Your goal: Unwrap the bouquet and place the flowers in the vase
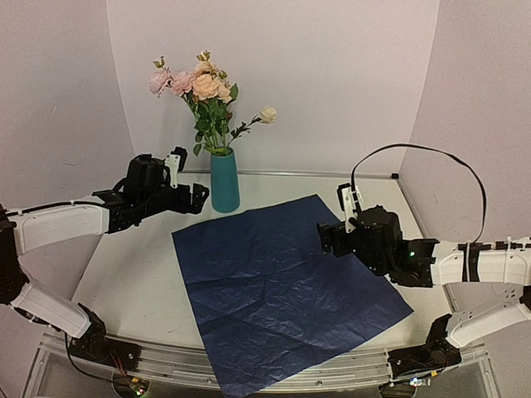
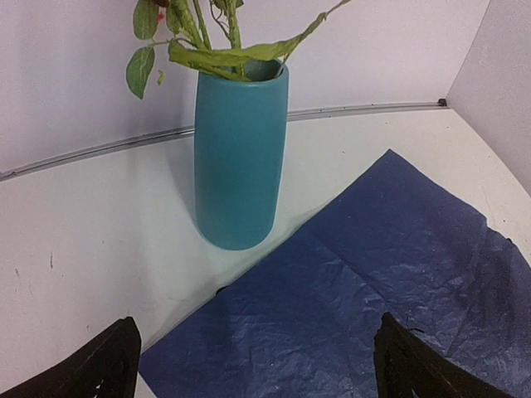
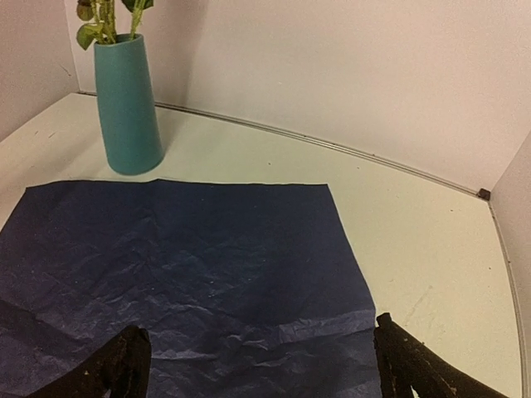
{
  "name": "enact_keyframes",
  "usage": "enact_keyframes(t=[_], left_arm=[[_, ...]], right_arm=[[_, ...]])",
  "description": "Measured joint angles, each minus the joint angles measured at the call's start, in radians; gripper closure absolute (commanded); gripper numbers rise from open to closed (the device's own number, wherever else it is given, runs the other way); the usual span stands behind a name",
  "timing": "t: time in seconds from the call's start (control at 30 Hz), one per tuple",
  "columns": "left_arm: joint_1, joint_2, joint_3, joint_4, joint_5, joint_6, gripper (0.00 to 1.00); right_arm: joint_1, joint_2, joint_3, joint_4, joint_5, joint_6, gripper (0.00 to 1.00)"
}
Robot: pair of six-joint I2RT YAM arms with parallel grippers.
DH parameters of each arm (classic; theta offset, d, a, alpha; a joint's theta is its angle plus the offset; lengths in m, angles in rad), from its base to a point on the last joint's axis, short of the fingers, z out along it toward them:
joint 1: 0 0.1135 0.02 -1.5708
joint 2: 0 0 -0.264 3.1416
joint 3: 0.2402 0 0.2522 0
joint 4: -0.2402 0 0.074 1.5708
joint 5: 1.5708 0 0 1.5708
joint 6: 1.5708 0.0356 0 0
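Observation:
The teal vase (image 1: 224, 180) stands upright at the back of the table, and the flowers (image 1: 203, 91), pink, peach and cream on leafy green stems, stand in it. The bouquet's dark-blue paper (image 1: 282, 282) lies spread flat, empty, one corner close to the vase's foot. My left gripper (image 1: 196, 196) hovers open just left of the vase (image 2: 241, 157), above the sheet's corner (image 2: 373, 265). My right gripper (image 1: 325, 239) hangs open over the paper's right side (image 3: 182, 257), nothing between its fingers. The vase (image 3: 127, 104) shows far left in the right wrist view.
White walls close in the table on the left, back and right, with a metal strip (image 1: 315, 174) along the back edge. A black cable (image 1: 448, 157) loops above my right arm. A metal rail (image 1: 265, 369) runs along the near edge under the paper's front corner.

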Motion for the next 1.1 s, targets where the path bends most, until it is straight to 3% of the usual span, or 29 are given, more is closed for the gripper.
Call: enact_keyframes(t=[0.27, 0.57, 0.67, 0.93, 1.1], left_arm=[[0.01, -0.044, -0.138, 0.071, -0.043, -0.003, 0.0], [0.147, -0.134, -0.292, 0.181, -0.075, -0.046, 0.0], [0.191, -0.154, -0.335, 0.221, -0.102, -0.056, 0.0], [0.259, -0.132, -0.462, 0.42, -0.182, -0.041, 0.0], [0.311, -0.049, -0.473, 0.531, -0.199, -0.028, 0.0]], right_arm=[[-0.294, -0.169, -0.13, 0.027, -0.099, -0.002, 0.07], [-0.668, -0.33, -0.322, 0.17, -0.195, -0.035, 0.05], [-0.69, -0.273, -0.349, 0.238, -0.193, -0.065, 0.06], [-0.723, 0.092, -0.353, 0.501, -0.238, -0.171, 0.02], [-0.777, 0.155, -0.357, 0.619, -0.304, -0.197, 0.02]])
